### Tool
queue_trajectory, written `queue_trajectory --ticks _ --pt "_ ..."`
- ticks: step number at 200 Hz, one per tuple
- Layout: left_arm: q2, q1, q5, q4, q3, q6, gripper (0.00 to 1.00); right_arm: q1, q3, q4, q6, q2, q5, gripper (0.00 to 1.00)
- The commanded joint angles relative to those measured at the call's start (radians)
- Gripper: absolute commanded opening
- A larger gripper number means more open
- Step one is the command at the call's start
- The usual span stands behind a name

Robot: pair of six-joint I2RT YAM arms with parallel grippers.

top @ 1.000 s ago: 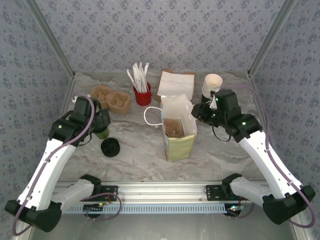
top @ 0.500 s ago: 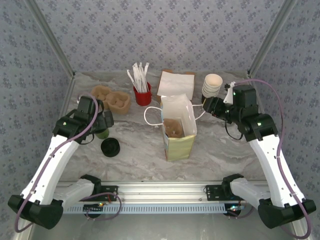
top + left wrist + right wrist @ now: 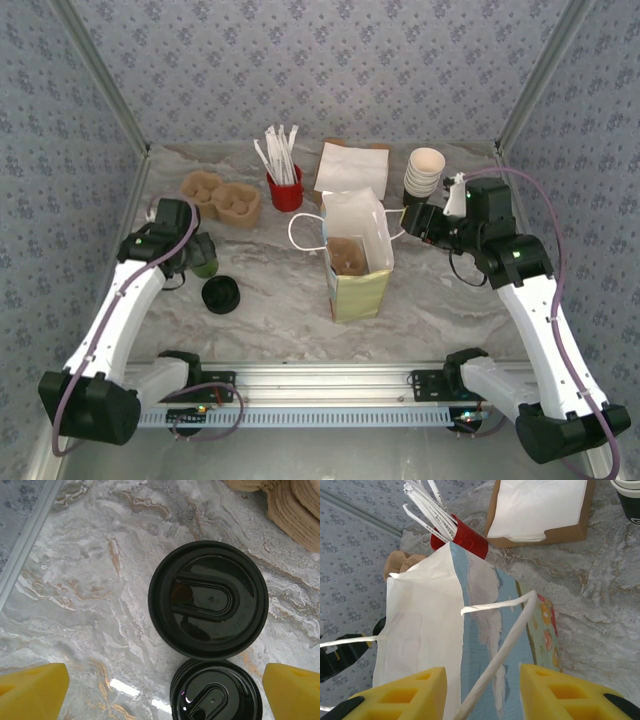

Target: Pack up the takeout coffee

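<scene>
The left gripper (image 3: 165,687) hangs released above a round black plastic lid (image 3: 208,599); the dark olive-green paper cup (image 3: 206,264) stands below it. The right gripper (image 3: 482,690), unclenched, straddles the white-and-yellow paper bag's (image 3: 420,625) string handle (image 3: 506,639).

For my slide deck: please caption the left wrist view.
Open left gripper hovers above a marble table, over a black lid and a second lid, pulp trays nearby.
</scene>
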Motion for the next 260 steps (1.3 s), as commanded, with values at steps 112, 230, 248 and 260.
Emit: queue_trajectory --ticks 112,230,248,260 --pt "0.214 0.053 0.164 -0.134 0.199 0.043 0.92 0.002 -0.003 0.021 -0.005 0.002 -0.046 0.45" --pt "0.367 0.098 0.217 -0.191 0.285 0.12 0.88 0.004 -0.003 0.028 -0.011 0.004 -0.063 0.45" --pt "0.377 0.098 0.218 -0.191 0.294 0.124 0.88 0.004 -0.003 0.027 -0.013 0.006 -0.061 0.45" --pt "0.383 0.099 0.222 -0.192 0.3 0.131 0.88 0.005 -0.003 0.027 -0.013 0.005 -0.063 0.44"
